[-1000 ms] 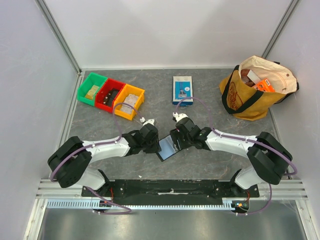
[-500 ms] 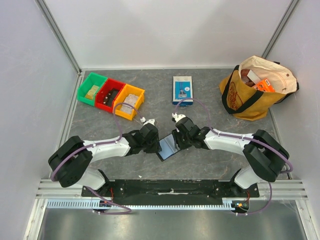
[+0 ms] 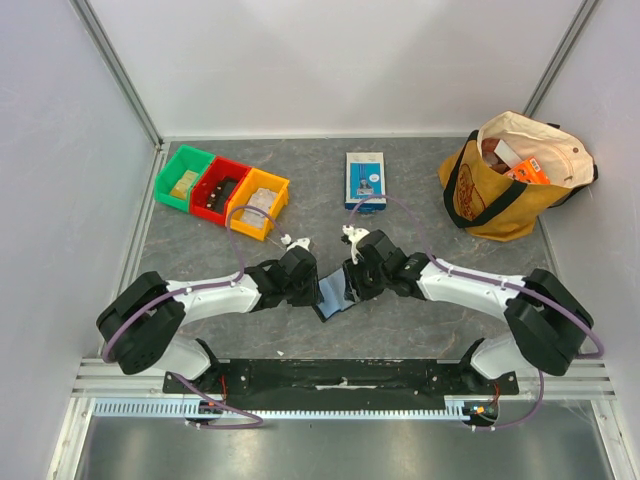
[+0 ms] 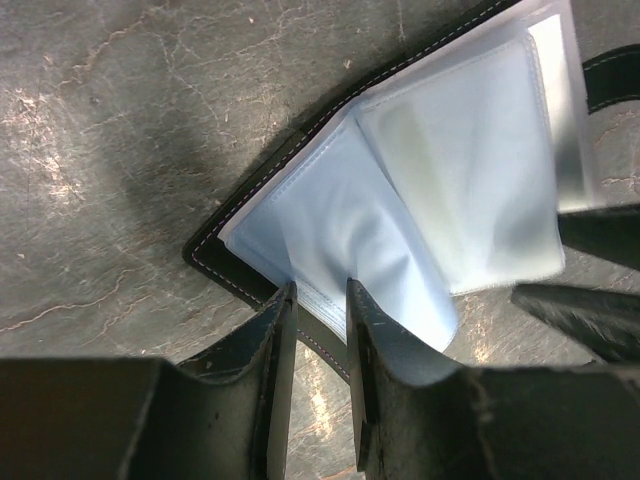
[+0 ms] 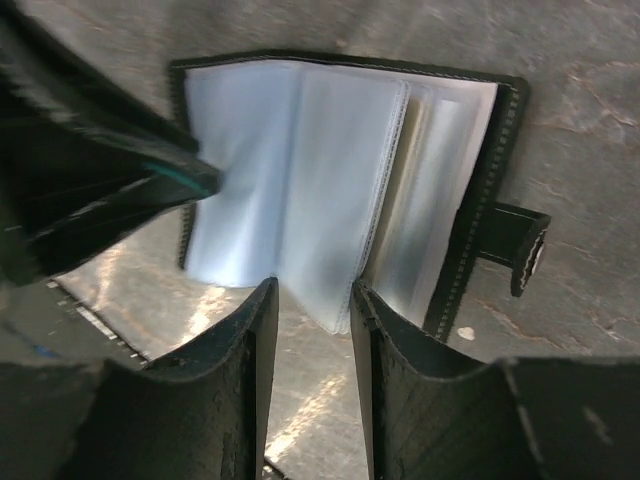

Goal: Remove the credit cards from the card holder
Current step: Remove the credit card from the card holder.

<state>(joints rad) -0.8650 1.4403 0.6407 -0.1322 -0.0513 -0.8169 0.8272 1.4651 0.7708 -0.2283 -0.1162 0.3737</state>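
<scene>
The card holder (image 3: 333,292) lies open on the grey table between both arms, black-rimmed with pale bluish sleeve pages (image 4: 330,210). My left gripper (image 4: 320,295) stands at its near-left edge, jaws apart, with the stitched rim and a sleeve's edge across the gap. My right gripper (image 5: 312,290) sits at the other side, jaws apart around the lower corner of a raised sleeve page (image 5: 340,200). The holder's closing strap (image 5: 520,245) sticks out to the side. No credit cards show clearly; only a faint yellowish tint (image 4: 415,135) shows through one sleeve.
Green (image 3: 183,178), red (image 3: 220,188) and yellow (image 3: 258,200) bins stand at the back left. A blue-and-white box (image 3: 365,180) lies at the back centre. A yellow tote bag (image 3: 510,175) with items sits at the back right. White walls enclose the table.
The right gripper's jaws have narrowed and it has shifted slightly left over the holder; a pale sleeve page now covers the glossy inside. The left gripper has not moved.
</scene>
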